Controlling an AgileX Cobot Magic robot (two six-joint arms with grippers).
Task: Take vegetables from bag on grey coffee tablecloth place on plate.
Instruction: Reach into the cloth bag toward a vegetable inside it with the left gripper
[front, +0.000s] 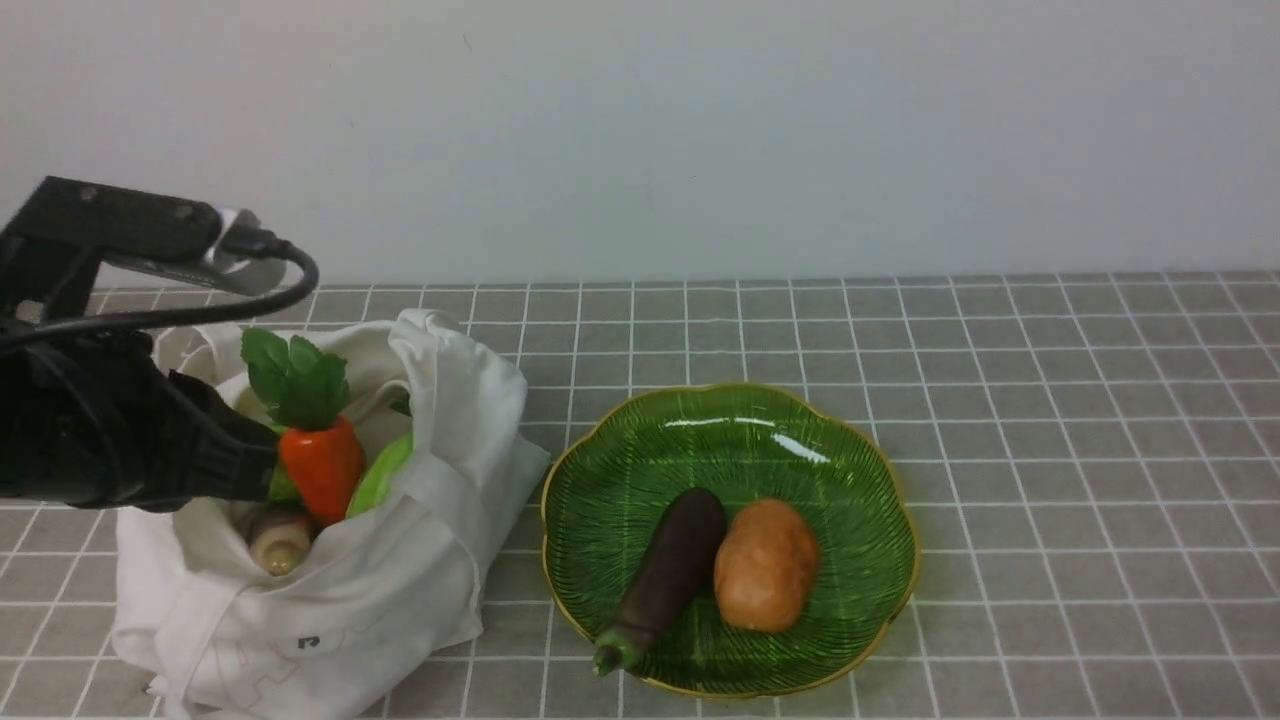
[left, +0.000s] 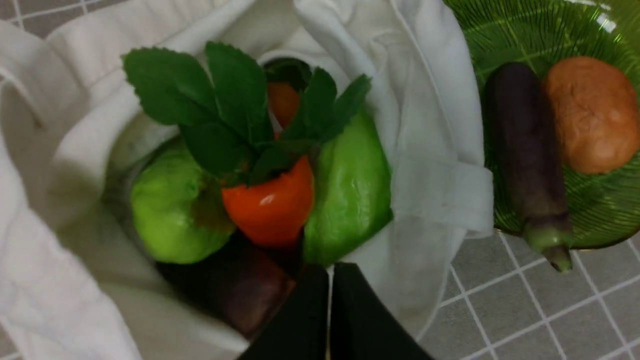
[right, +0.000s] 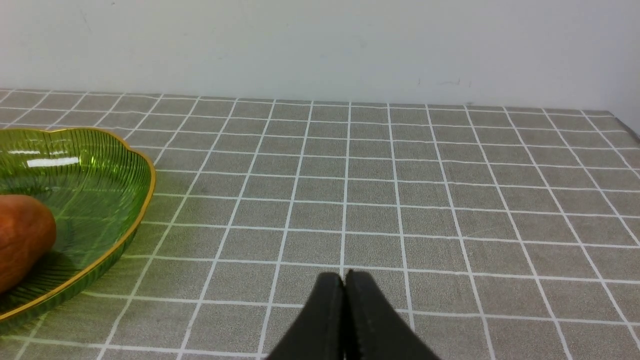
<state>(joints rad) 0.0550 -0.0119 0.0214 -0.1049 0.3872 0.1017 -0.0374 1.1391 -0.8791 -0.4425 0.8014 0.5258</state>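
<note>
The white bag (front: 380, 590) stands open on the left of the grey coffee tablecloth (front: 1050, 450). Inside it are vegetables: an orange carrot (front: 322, 465) with a green leafy top, a light green one (front: 378, 478) and a pale stubby one (front: 280, 540). My left gripper (front: 268, 480) reaches into the bag's mouth from the left, shut, its tips short of the carrot (left: 272, 205) with nothing visibly clamped. Two light green vegetables (left: 350, 185) flank the carrot. The green plate (front: 730, 420) lies right of the bag. My right gripper (right: 345, 280) is shut over bare cloth.
On the plate lie a dark purple eggplant (front: 670, 575) and a brown potato-like piece (front: 765, 565). The bag's rim and handle (left: 435, 100) fold over between the vegetables and the plate (left: 525, 30). A pale wall closes the back.
</note>
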